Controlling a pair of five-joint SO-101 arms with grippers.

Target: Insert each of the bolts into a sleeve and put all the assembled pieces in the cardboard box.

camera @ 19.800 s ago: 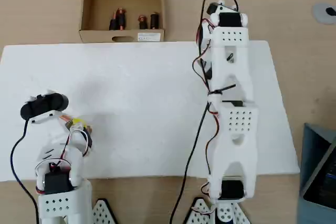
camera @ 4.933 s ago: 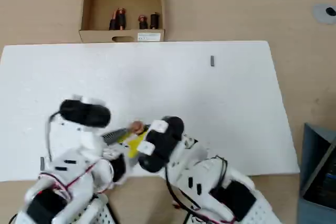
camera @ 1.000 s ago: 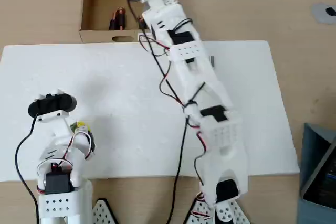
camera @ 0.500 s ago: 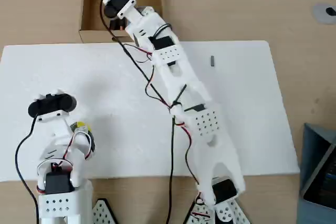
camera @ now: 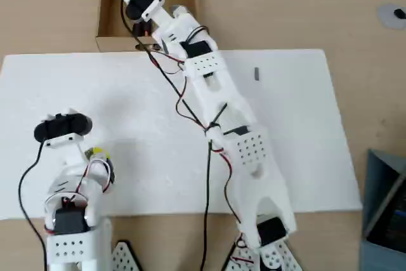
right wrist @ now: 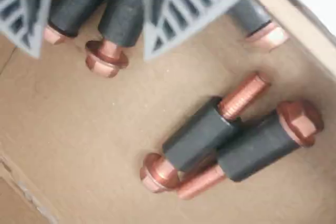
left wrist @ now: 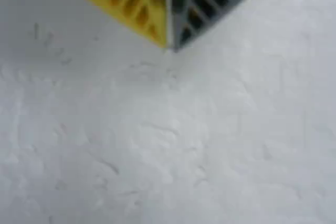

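Nearest the arm bases, the left gripper (left wrist: 170, 44) is held fully closed on nothing, over the white mat (camera: 127, 93). Farther out, a small grey piece (camera: 256, 73) is seen lying alone on the mat. Farthest, the right gripper (right wrist: 92, 53) is held open inside the cardboard box (camera: 108, 11). Two assembled pieces (right wrist: 123, 14) are seen between its jaws, and further pieces (right wrist: 210, 129) are laid beside them on the box floor.

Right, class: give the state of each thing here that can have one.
left end effector: shut, empty, above the white mat.
right end effector: open, down inside the cardboard box.
cardboard box: open-topped, holding assembled pieces.
assembled pieces: bolts seated in sleeves, lying flat.
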